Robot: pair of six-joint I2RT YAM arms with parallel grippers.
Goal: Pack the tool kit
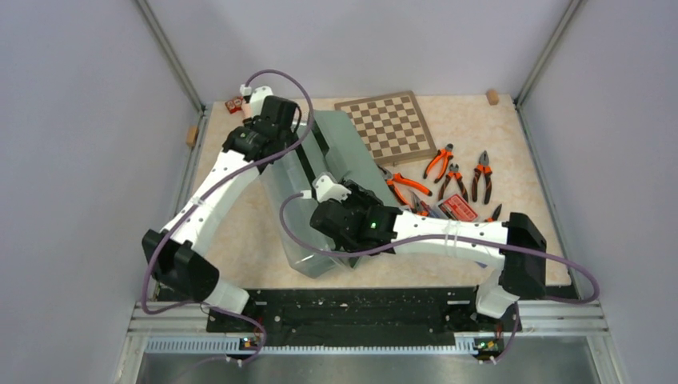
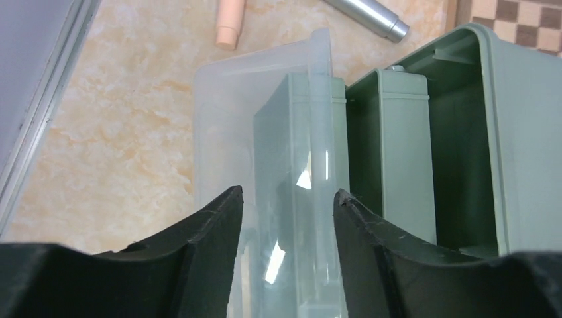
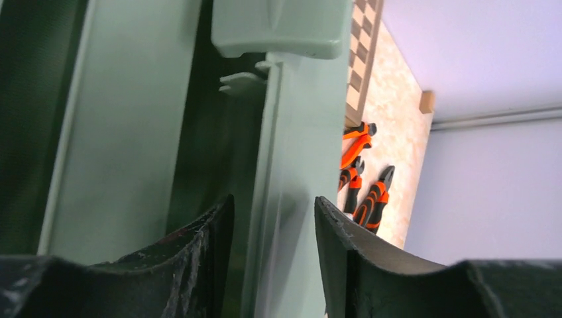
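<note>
Toolbox of sage-green plastic sits open at the middle of the counter. Its translucent lid lies against its left side and reaches toward the near edge. From overhead both arms crowd the box: the left arm stretches to its far-left end, and the right arm comes across from the right to its near half. On the counter to the right of the box lie a chessboard, several orange-handled pliers and a red bit case.

The wrist cameras supply what the arms hide from above. The left jaws stand part-open astride the lid's upright rim, a finger on either side and clear plastic showing in the gap. Past them the box's interior shows a tall green inner compartment. Beyond it a pale rod and a steel cylinder lie on the counter, the cylinder unseen from overhead.

The right jaws are set narrow about the box wall that faces the pliers, with a dark slit beside the left finger. Whether the other finger presses the wall is hard to tell. A moulded green latch sits at the wall's top.
</note>
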